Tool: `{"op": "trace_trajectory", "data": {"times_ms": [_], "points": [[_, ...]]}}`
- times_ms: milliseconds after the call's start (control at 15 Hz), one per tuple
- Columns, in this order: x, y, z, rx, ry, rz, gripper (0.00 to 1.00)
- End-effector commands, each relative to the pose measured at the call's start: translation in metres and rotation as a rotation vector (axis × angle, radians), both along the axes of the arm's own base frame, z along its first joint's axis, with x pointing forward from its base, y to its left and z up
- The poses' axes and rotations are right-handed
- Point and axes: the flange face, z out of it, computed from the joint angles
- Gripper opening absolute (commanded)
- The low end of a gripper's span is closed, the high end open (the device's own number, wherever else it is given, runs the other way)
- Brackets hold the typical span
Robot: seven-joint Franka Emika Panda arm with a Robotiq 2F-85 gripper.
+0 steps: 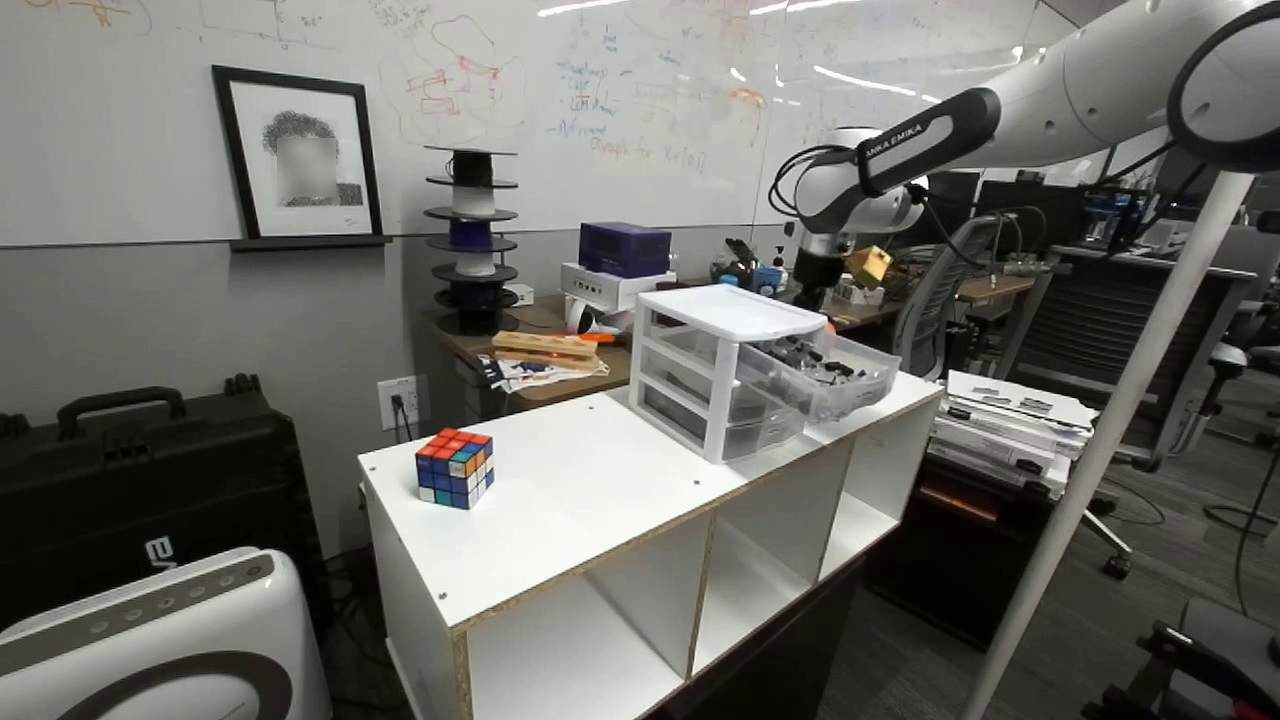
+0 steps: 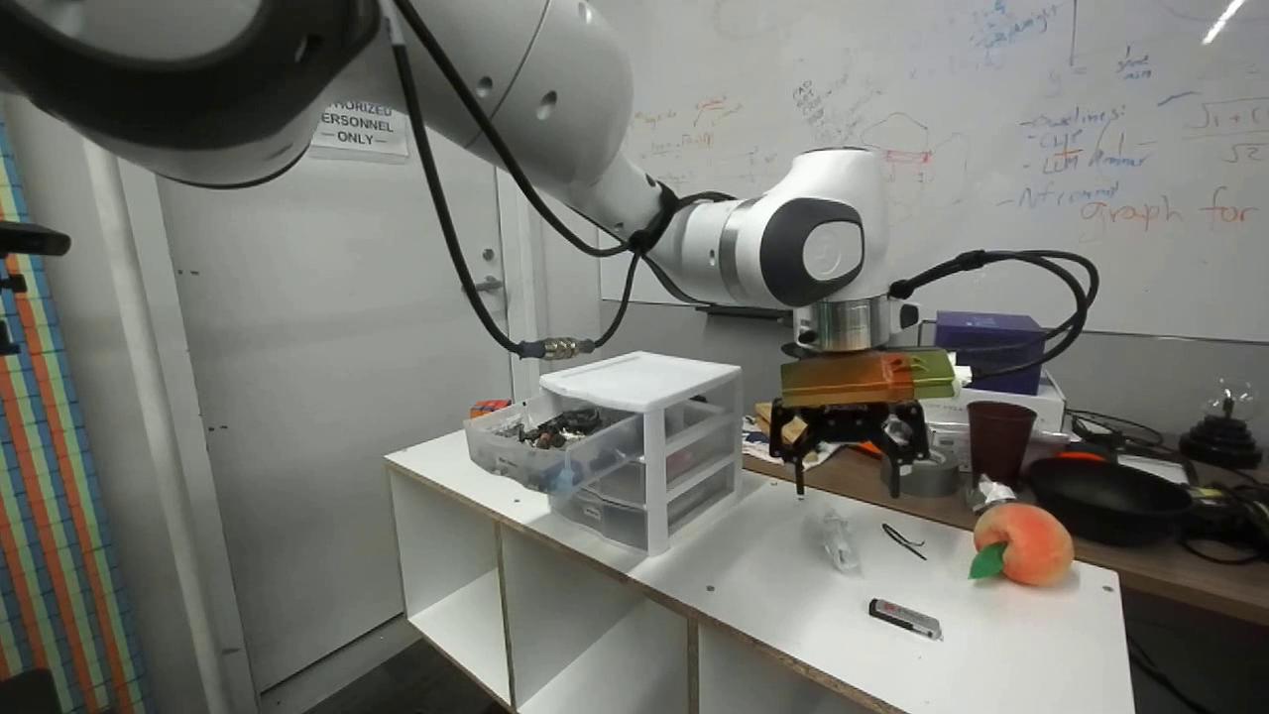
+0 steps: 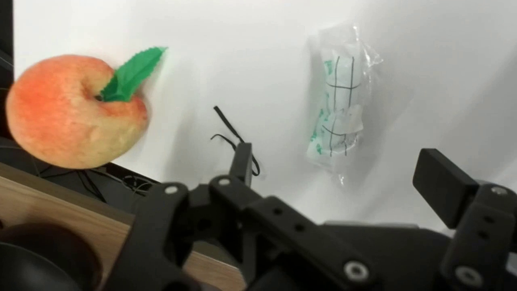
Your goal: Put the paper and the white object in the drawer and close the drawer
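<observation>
This looks like a robotics lab set in an office. A jointed robot arm (image 1: 1060, 105) reaches over a white bench (image 1: 570, 450), a whiteboard (image 1: 560, 190) carries coloured notes, sketches and a square-root formula, and a sign (image 2: 359, 149) on the door (image 2: 337, 297) ends in “personnel only”. Mesh-backed office chairs (image 1: 1080, 320) stand near a wooden desk (image 1: 1005, 287).

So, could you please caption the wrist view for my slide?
Open, empty end effector above a white surface with a peach, black strip and packet.

Blk pincer (image 2: 848, 488); orng/yel. peach (image 3: 68, 121), grn leaf (image 3: 135, 72).
</observation>
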Motion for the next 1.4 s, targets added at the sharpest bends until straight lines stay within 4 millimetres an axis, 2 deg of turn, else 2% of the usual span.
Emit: {"op": "trace_trajectory", "data": {"times_ms": [0, 467, 600, 1067, 1200, 1333], "points": [[0.009, 0.002, -0.003, 0.013, 0.036, 0.044, 1.0], [0.002, -0.003, -0.028, 0.056, 0.144, 0.108, 1.0], [0.003, -0.003, -0.033, 0.056, 0.155, 0.116, 0.73], [0.011, -0.009, -0.03, 0.02, 0.105, 0.129, 0.18], [0.01, -0.01, -0.025, 0.018, 0.1, 0.125, 0.06], [0.007, -0.013, -0.026, 0.025, 0.118, 0.131, 0.02]]}}
